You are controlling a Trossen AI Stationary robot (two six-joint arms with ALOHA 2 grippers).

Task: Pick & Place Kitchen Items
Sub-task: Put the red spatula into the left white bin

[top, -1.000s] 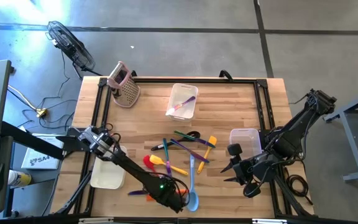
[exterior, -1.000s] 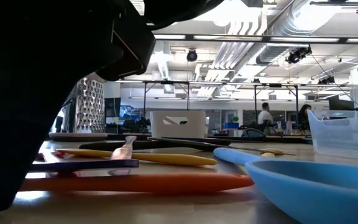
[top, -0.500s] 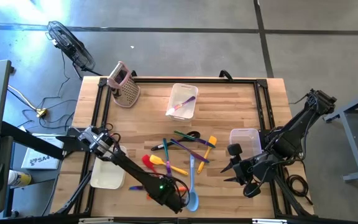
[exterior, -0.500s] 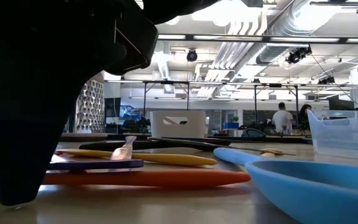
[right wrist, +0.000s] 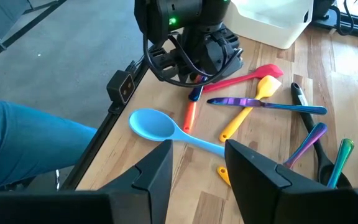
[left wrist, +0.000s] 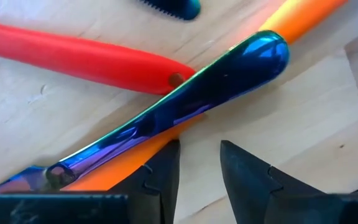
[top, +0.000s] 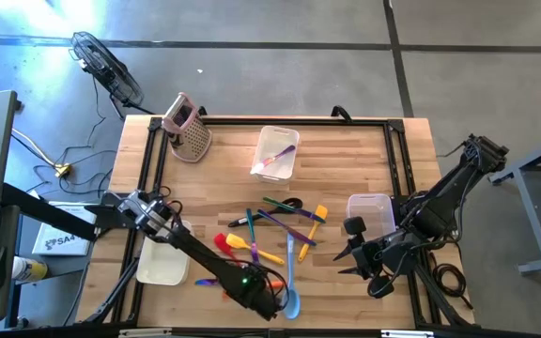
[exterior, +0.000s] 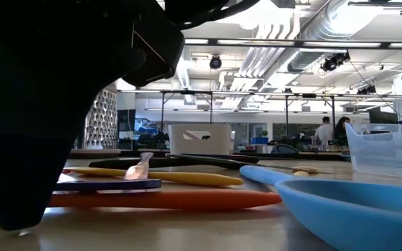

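While the right gripper [top: 353, 256] waits open over bare table at the right, the left gripper [left wrist: 199, 171] hovers narrowly parted, holding nothing, over an iridescent purple utensil [left wrist: 185, 109] crossing an orange one [left wrist: 303, 15] near the front edge, seemingly lining up a grasp.

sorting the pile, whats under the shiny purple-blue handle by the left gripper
The iridescent handle lies across an orange utensil and over the tip of a red handle. Where they cross, the orange one is covered; its far end is out of frame.
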